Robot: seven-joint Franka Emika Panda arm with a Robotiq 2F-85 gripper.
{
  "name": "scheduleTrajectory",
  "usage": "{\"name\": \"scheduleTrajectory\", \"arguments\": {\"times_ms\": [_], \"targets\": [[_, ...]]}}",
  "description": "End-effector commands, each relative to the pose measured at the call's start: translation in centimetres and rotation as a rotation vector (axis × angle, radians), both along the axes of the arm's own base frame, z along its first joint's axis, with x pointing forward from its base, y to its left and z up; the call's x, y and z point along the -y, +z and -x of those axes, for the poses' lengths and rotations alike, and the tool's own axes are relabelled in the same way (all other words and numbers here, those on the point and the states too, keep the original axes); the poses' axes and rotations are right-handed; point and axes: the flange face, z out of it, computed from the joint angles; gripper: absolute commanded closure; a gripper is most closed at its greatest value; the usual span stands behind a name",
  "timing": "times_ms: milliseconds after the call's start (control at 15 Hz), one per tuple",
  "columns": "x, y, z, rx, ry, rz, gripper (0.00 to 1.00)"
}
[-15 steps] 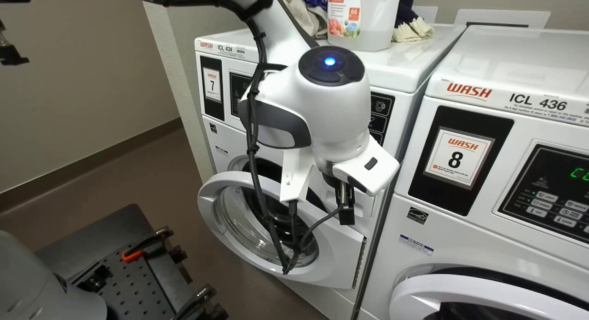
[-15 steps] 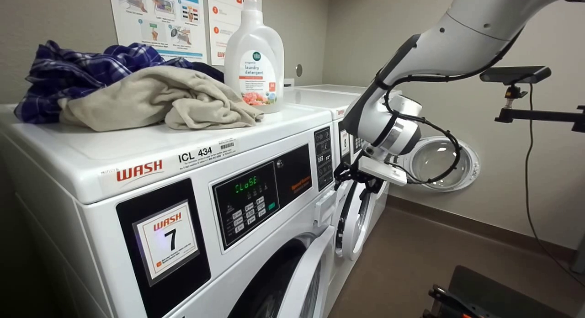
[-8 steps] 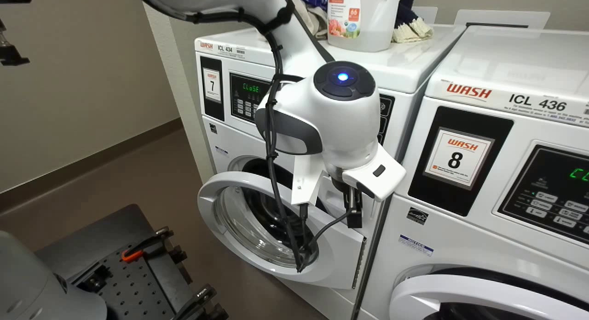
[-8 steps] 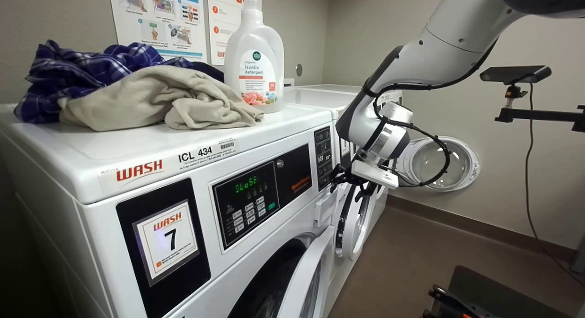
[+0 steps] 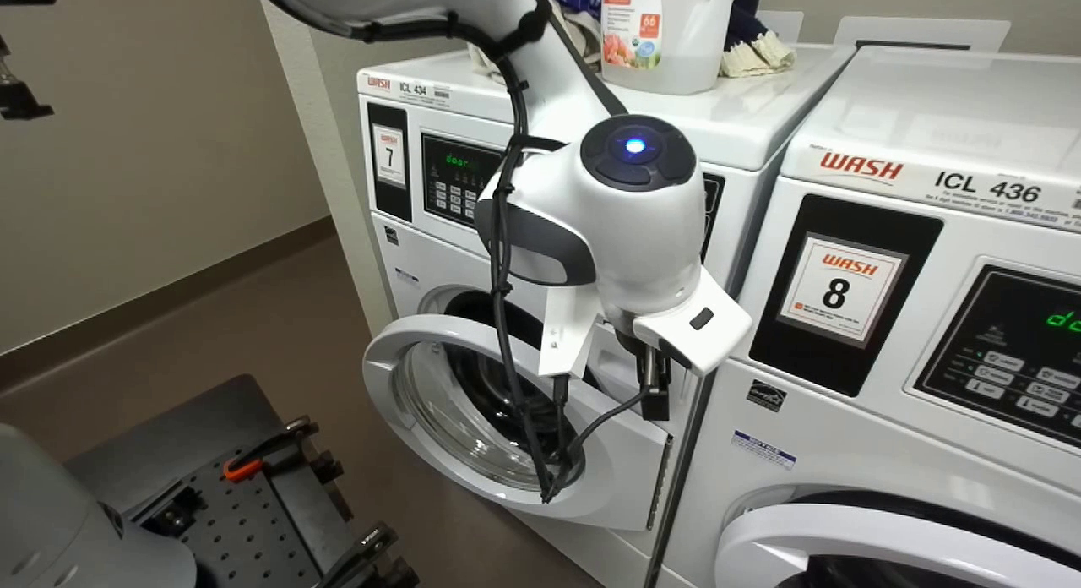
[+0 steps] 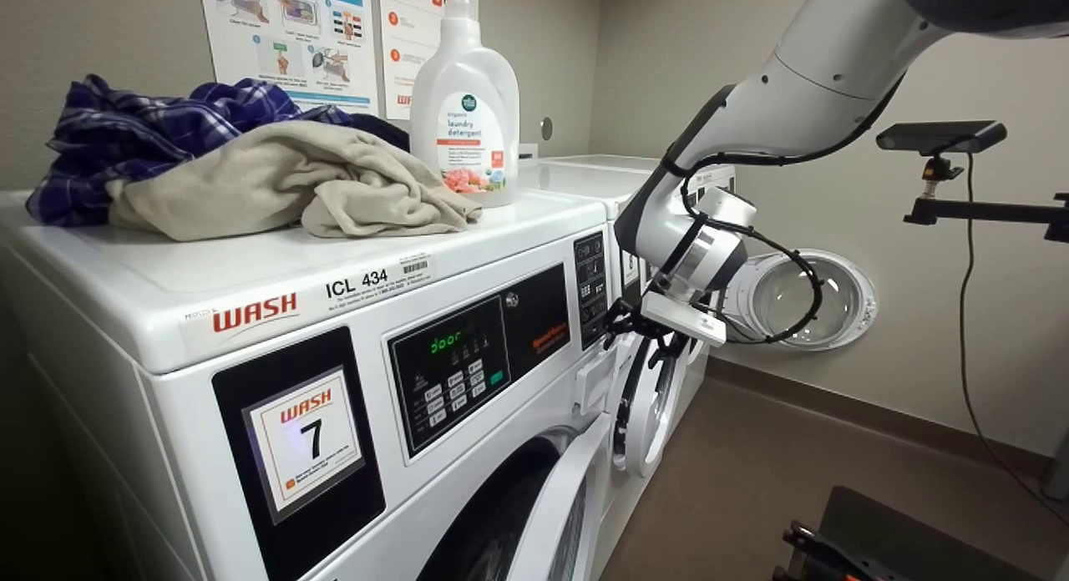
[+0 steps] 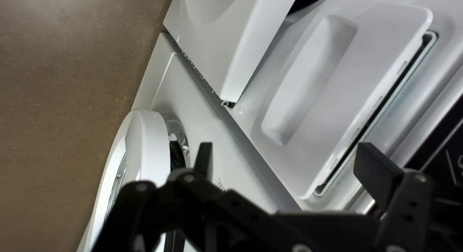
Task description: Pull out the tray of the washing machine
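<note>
The tray (image 7: 358,74) is a white drawer with a recessed handle, seen large in the wrist view. A narrow dark gap runs along one long edge of its front. It also shows in an exterior view (image 6: 595,381) below the black panel of the white washing machine (image 6: 534,222). My gripper (image 7: 289,158) is open and empty. Its two black fingers (image 7: 376,172) stand wide apart, with a corner of the tray front in view between them. In both exterior views the gripper (image 6: 635,347) is in front of the tray's upper area. I cannot tell if it touches.
The washer's round door (image 5: 612,478) hangs open below the gripper. Washer 8 (image 5: 912,436) stands close beside it, with its own door (image 7: 152,136) open. A detergent bottle (image 6: 463,113) and clothes (image 6: 284,180) lie on top. A cable (image 5: 507,318) loops along the arm.
The arm has moved right and slightly down in one exterior view, and left in the other, mostly in the first half second. The washer display changed from "CLOSE" to "door".
</note>
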Motion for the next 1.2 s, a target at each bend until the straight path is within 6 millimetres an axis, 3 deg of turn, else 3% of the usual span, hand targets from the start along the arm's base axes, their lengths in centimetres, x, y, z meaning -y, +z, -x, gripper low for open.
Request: {"name": "scheduleTrajectory", "arguments": {"times_ms": [0,400,1133], "targets": [[0.2,-0.5,0.2,0.02,-0.02,0.01,0.0],[0.1,-0.3,-0.4,0.062,-0.068,-0.007,0.0],[0.0,-1.9,0.7,0.051,-0.101,-0.027,0.0]]}}
